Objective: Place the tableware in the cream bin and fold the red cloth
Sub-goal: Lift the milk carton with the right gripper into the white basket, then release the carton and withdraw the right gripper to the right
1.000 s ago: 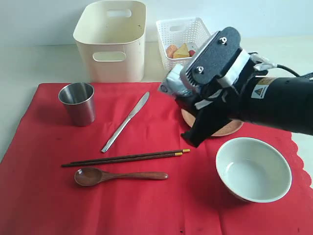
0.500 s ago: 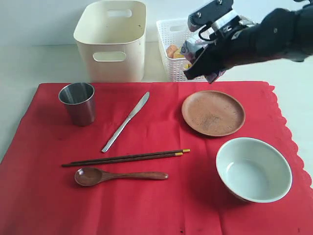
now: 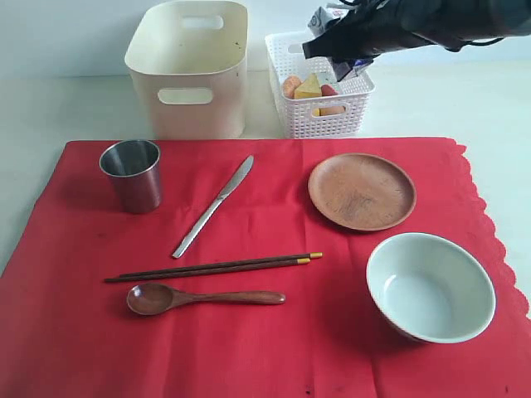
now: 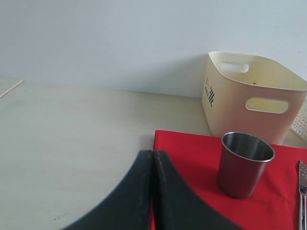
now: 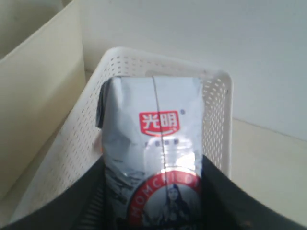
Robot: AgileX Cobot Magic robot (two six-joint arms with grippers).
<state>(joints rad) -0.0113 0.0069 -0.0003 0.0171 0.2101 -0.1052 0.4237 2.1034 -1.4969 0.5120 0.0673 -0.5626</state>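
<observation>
**Nothing Binned Yet**

Right gripper (image 3: 338,41) is clutching a milk carton (image 5: 153,120) over the white basket (image 3: 319,112), upper right; left gripper (image 4: 152,163) is resting closed. Cup (image 3: 133,174), knife (image 3: 213,207), chopsticks (image 3: 211,267), spoon (image 3: 199,298), plate (image 3: 362,191), bowl (image 3: 430,286) are lying on the unfolded red cloth (image 3: 265,348), outside the upper-left cream bin (image 3: 199,116).

On the front of the milk carton (image 5: 153,158) a red logo with the white characters 光明 is printed. Below it, "MOMCHIL…" is read along a red arc, and the rest is hidden. A dark printed mark on the cream bin (image 4: 249,103) cannot be read.
</observation>
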